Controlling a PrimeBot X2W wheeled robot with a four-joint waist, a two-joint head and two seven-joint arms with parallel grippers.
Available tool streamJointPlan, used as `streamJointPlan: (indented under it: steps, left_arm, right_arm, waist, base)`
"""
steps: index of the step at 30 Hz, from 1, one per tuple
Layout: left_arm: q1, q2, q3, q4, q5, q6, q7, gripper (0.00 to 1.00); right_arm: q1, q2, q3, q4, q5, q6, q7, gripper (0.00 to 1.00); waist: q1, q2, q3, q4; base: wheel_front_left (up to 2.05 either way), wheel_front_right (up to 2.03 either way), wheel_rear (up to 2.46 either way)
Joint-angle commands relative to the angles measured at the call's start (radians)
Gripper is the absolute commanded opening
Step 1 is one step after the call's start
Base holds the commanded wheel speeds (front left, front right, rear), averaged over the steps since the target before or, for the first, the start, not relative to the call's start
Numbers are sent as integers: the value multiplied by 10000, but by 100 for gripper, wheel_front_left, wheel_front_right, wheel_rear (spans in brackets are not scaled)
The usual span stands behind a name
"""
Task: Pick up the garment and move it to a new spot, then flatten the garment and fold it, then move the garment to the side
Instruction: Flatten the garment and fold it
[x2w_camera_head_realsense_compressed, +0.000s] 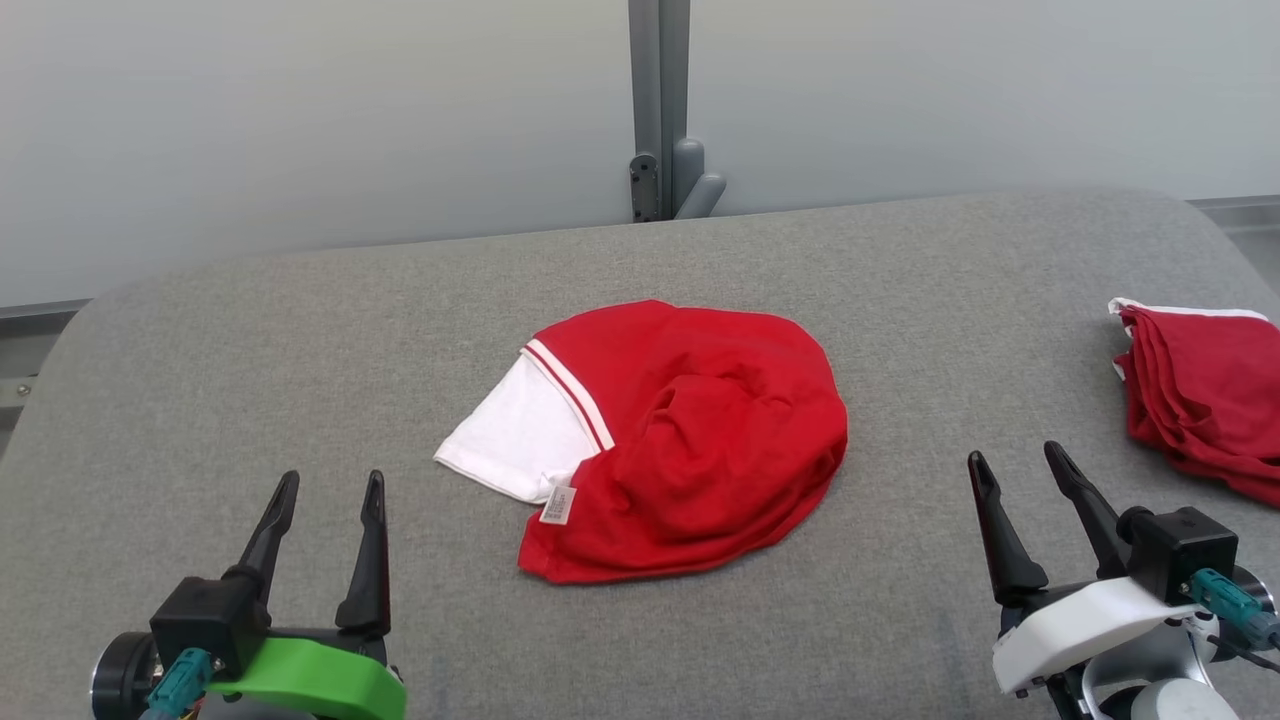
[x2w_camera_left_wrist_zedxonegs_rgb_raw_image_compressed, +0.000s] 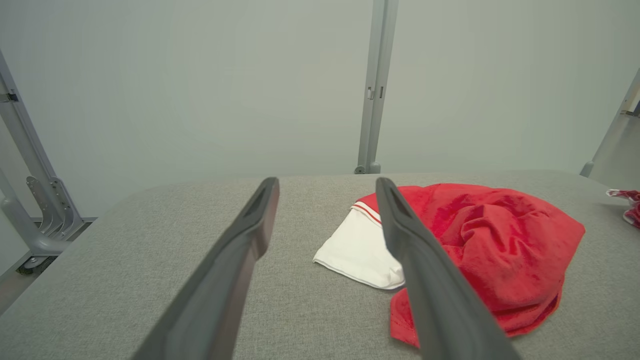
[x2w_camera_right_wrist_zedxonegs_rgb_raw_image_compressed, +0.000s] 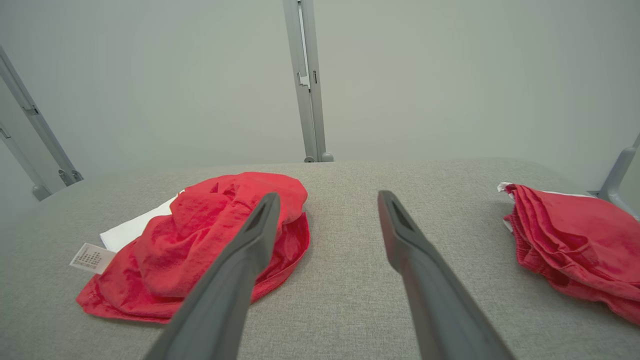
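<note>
Dark fingers (x2w_camera_head_realsense_compressed: 368, 550) of your left gripper (x2w_camera_head_realsense_compressed: 333, 480) stand spread with nothing between them. The right gripper (x2w_camera_head_realsense_compressed: 1013, 452) is the same: parted, empty, and held well above the near part of the grey padded table (x2w_camera_head_realsense_compressed: 250, 340). I read that as a ready pose, jaws wide so either one can close over a thick bunch of cloth.

Between the two, well apart from both, lies the garment (x2w_camera_head_realsense_compressed: 700, 440), a red shirt heaped in a crumpled mound at the table's middle. One white sleeve (x2w_camera_head_realsense_compressed: 510, 435) pokes out on your left side, and a care label (x2w_camera_head_realsense_compressed: 558, 505) shows at the near hem. Nothing of the task looks begun. The sleeve lies flat and thin, so it likely gives your left gripper the cleaner pinch.

At the table's right edge sits a second red pile (x2w_camera_head_realsense_compressed: 1200, 400), probably where finished pieces go, so keep clear of it.
</note>
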Motion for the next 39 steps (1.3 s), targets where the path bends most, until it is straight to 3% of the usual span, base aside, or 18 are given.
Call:
streamJointPlan:
  steps: [1, 15, 24, 32, 39]
  left_arm:
    - [115, 70, 0, -36, 50, 40, 52, 100]
    - [-344, 16, -94, -100, 61, -18, 82, 100]
    - [-1564, -373, -599, -61, 369, -367, 97, 100]
    - [-2650, -1115, -1060, 490, 520, -775, -226, 100]
    - [-3267, -1815, -1422, 1300, 517, -1231, -553, 100]
  right_arm:
    - [97, -8, -44, -55, -33, -11, 15, 100]
    - [-172, -13, -72, 12, 105, -11, 35, 100]
    - [-2097, -553, 406, 749, 634, -11, 295, 100]
    - [-4695, -1683, 2085, 2137, 1279, -11, 938, 100]
    - [-7049, -2714, 4844, 3818, 2500, -11, 1656, 100]
  waist:
    - [0, 0, 9, 13]
    - [0, 0, 191, 237]
    - [0, 0, 1185, 1765]
    - [0, 0, 2188, 3364]
    - [0, 0, 2796, 4653]
  base:
    - [0, 0, 0]
    - [0, 0, 0]
    - [0, 0, 0]
    - [0, 0, 0]
    - [0, 0, 0]
